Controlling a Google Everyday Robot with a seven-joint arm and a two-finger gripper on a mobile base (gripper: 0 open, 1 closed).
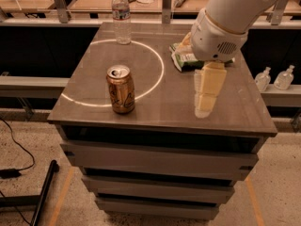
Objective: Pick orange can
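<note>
The orange can (121, 89) stands upright on the front left of the dark table top (160, 113), on the edge of a white painted circle. It is copper-orange with a silver pull-tab top and a dark emblem on its side. My gripper (205, 109) hangs point-down from the white arm (225, 20) over the right half of the table. It is well to the right of the can, at about the same depth, and does not touch it. Nothing shows in the gripper.
A clear plastic water bottle (121, 18) stands at the table's back edge. A green snack bag (184, 60) lies at the back right, partly behind the arm. Two small bottles (273, 78) sit on a ledge to the right. Drawers are below the top.
</note>
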